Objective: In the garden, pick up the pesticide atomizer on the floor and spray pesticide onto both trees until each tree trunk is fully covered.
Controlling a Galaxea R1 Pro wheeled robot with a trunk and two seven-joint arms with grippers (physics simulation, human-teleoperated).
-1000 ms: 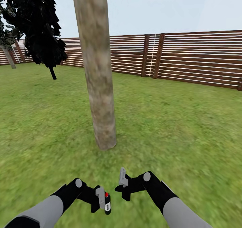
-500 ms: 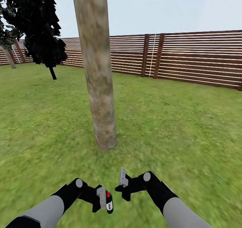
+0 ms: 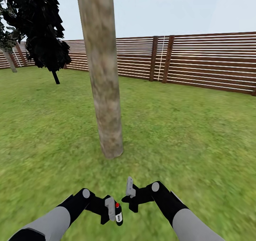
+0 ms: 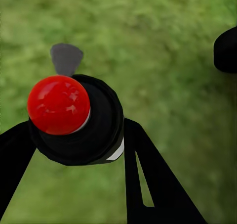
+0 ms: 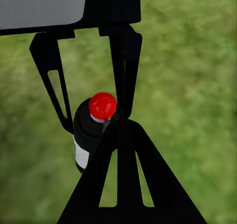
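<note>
Two grippers are showing low in the head view, and the left gripper [image 3: 114, 212] is pinching the small black pesticide atomizer with a round red cap and white label [image 3: 118, 214] between its dark fingers [image 4: 148, 184]. From the left wrist camera the bottle's red top is sitting between the two black fingers, with blurred green grass behind it. The right gripper [image 3: 129, 195] is hanging just beside the left one, carrying nothing; from its own wrist camera its dark triangular fingers appear drawn together at the tips, and the atomizer [image 5: 94, 130] is standing just beyond them in the other arm's grasp.

Ahead of both grippers, and well apart from them, the thick pale beige-grey mottled tree trunk [image 3: 103, 74] is rising from the green mottled grass floor [image 3: 192, 134]. No pale specks of pesticide are visible on the bark. A black-foliaged conifer [image 3: 39, 28] and a brown horizontal-slat wooden fence [image 3: 209, 61] are standing farther off.

Judging from this, the pick-up is done and the spraying of this trunk is not yet begun. The next move is likely calling for raising the left arm, turning the bottle's nozzle toward the bark, and closing the gap, since the trunk looks too far for the spray to land evenly. Which way the nozzle is facing I cannot tell.
</note>
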